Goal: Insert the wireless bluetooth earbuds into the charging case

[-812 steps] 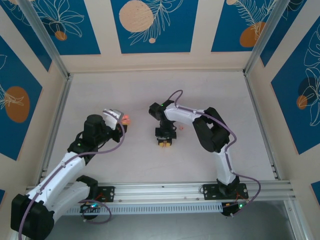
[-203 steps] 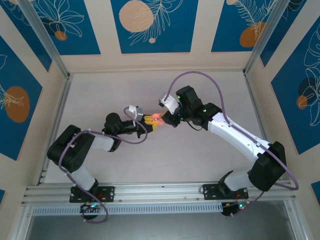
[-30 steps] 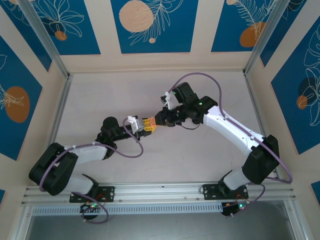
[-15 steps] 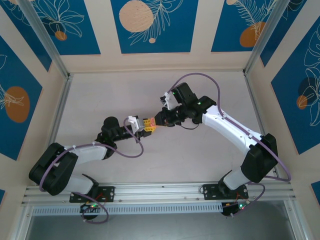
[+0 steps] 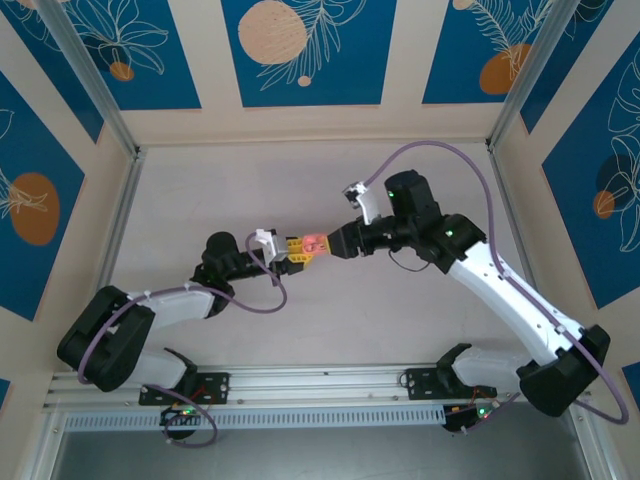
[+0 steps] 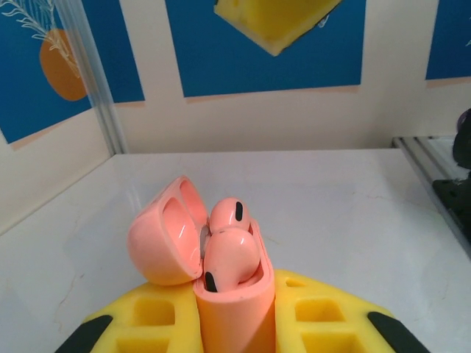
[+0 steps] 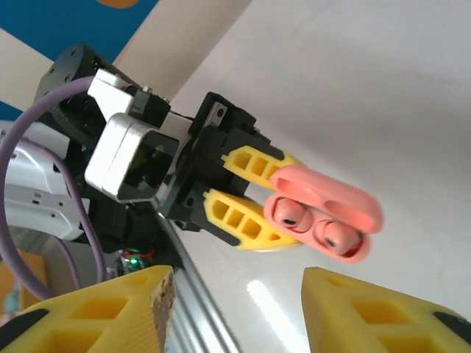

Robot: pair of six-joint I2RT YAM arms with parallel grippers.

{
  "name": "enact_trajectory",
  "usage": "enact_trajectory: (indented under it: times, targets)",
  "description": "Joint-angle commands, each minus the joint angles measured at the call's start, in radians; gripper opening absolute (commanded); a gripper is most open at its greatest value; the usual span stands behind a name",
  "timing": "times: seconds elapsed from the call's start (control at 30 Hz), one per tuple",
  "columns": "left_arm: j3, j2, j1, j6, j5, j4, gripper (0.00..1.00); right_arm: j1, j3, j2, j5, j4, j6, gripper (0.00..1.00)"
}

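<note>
1. My left gripper is clamping the case by its lower body between the yellow fingers. The bottom of the case and most of both fingers are running off the lower edge of the left wrist view.
2. The lid is hanging open to one side. The earbuds are sitting in the case, one behind the other, with only their rounded heads showing above the rim. Their stems are hidden inside.
3. My right gripper is standing released, with nothing between its fingers. It is facing the open case from just beside it without touching it. The right wrist view is cutting off both fingers at its bottom edge.
4. From above, the case is showing as a small pink spot between my two grippers, over the middle of the table. There it is too small for me to tell the earbuds apart, or to tell whether the case is touching the table.
</note>
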Motion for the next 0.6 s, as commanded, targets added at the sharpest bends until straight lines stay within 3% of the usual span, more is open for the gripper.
enact_trajectory:
  times: [0.0,0.27,0.37,0.57]
  targets:
    - [0.039,0.015,-0.013,-0.064,0.087,0.068,0.15,-0.093,-0.051,-0.023,-0.154,0.065,-0.231,0.56]
    - [0.049,0.019,-0.014,-0.105,0.116,0.108,0.15,-0.241,-0.075,-0.006,-0.420,0.086,-0.679,0.70]
    - [0.049,0.011,-0.015,-0.104,0.116,0.103,0.15,-0.252,-0.071,0.023,-0.444,0.058,-0.799,0.75]
    - [0.051,0.007,-0.014,-0.101,0.115,0.098,0.15,-0.226,0.029,0.157,-0.452,-0.071,-0.925,0.75]
